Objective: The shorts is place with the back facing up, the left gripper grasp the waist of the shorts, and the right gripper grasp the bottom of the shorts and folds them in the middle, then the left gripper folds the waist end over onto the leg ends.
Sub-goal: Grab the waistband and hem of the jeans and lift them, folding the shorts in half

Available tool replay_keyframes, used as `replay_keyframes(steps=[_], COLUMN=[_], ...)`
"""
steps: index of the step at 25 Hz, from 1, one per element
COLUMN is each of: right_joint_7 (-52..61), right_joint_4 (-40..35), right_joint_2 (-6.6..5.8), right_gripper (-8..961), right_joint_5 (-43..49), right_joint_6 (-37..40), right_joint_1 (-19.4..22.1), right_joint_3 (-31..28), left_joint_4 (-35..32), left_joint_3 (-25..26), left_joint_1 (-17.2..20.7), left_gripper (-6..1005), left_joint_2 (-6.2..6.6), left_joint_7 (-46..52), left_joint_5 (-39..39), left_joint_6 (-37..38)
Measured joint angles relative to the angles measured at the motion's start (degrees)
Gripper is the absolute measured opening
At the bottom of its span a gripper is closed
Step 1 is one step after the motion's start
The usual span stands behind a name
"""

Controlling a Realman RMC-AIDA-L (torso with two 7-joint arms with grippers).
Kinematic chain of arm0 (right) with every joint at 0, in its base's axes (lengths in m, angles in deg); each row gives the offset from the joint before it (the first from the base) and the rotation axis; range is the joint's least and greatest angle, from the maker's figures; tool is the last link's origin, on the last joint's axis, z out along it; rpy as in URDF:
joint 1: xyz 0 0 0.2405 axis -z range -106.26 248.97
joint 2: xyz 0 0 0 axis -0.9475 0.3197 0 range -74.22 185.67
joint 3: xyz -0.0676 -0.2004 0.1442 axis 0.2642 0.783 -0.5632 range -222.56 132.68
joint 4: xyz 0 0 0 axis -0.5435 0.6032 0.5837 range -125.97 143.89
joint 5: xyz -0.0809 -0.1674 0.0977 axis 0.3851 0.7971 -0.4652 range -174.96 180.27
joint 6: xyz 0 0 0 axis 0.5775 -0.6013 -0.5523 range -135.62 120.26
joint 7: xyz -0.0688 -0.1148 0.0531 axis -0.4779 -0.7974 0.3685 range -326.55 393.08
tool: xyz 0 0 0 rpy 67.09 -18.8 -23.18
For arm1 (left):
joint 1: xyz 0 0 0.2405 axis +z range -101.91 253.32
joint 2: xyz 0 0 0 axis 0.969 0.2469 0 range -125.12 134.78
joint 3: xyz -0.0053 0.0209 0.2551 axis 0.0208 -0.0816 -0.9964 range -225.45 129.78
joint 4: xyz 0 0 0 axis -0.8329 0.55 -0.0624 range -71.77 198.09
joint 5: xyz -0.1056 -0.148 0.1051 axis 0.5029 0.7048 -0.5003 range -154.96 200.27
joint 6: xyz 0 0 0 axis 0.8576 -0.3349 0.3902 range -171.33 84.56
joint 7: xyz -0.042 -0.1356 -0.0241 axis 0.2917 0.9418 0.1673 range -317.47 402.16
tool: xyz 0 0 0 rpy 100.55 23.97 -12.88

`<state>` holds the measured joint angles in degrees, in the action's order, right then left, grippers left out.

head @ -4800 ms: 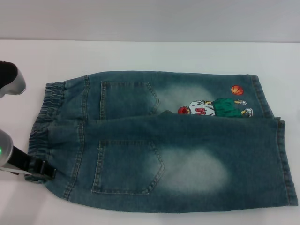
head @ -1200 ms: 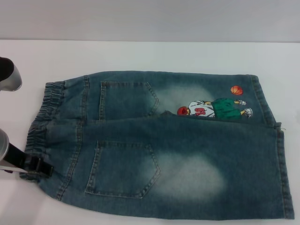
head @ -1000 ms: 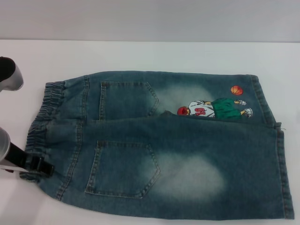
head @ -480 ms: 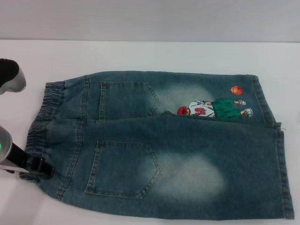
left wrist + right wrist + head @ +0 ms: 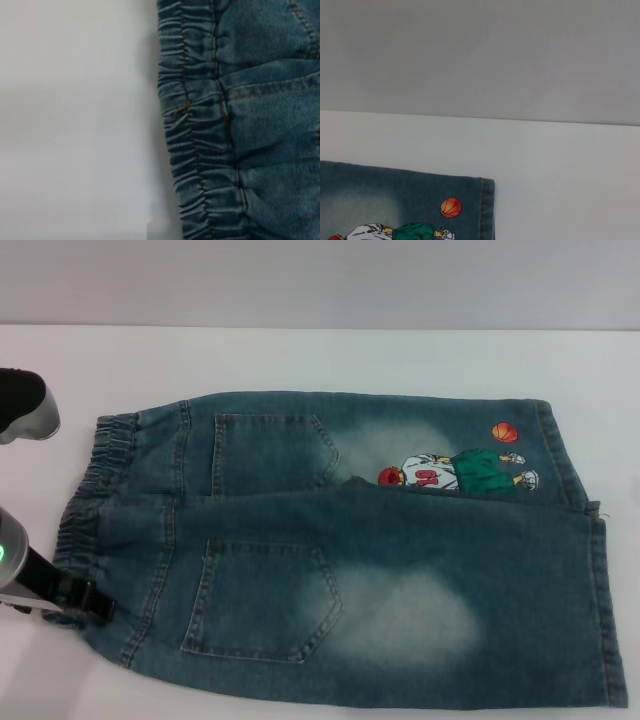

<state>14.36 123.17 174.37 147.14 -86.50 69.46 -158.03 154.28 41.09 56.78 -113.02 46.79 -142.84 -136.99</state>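
Observation:
The shorts [image 5: 340, 540] lie back up on the white table [image 5: 330, 360], folded lengthwise so the near leg lies over the far one. Two back pockets and the cartoon print [image 5: 460, 470] show. The ruffled waist [image 5: 95, 480] is at the left and the flat leg hems [image 5: 600, 600] at the right. My left gripper [image 5: 88, 600], on the arm with the green ring, sits at the near corner of the waist, touching the band. The left wrist view looks straight onto the gathered waist [image 5: 200, 140]. The right wrist view shows only the far hem corner [image 5: 487, 205]; my right gripper is out of view.
A black and silver part of the left arm [image 5: 25, 410] hangs over the table's left edge, beyond the waist. White table surface runs behind the shorts to the grey back wall [image 5: 320, 280].
Since 4.8 s ago the near layer of the shorts has slid a little to the left with my left gripper. Over the last second the shorts stay still and the left arm shifts only slightly.

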Motion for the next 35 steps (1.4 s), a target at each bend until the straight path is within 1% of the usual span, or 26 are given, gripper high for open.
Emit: replay_keyframes(steps=[13,22,31,32,35], right_joint_7=[0.0,0.0,0.0,0.0,0.0], right_joint_4=[0.0,0.0,-0.1,-0.1,0.0], right_joint_2=[0.0,0.0,0.0,0.0,0.0], right_gripper=[692,692,691,691,691], right_joint_5=[0.0,0.0,0.0,0.0,-0.1], right_joint_6=[0.0,0.0,0.0,0.0,0.0], right_joint_1=[-0.2,-0.2,-0.3,-0.3,-0.4], right_joint_3=[0.3,0.3,0.2,0.2,0.2], left_joint_4=[-0.4,-2.4,-2.6,-3.9,-4.1], left_joint_3=[0.3,0.4,0.5,0.5,0.5], left_joint_1=[-0.2,-1.7,-2.0,-2.6,-2.7], left_gripper=[852,843,835,834,831], left_joint_2=[-0.02,-0.16,-0.14,-0.11,-0.1], left_joint_7=[-0.1,-0.8,-0.8,-0.8,-0.8], left_joint_5=[0.2,0.4,0.4,0.4,0.4], left_joint_6=[-0.1,0.0,0.1,0.1,0.0])
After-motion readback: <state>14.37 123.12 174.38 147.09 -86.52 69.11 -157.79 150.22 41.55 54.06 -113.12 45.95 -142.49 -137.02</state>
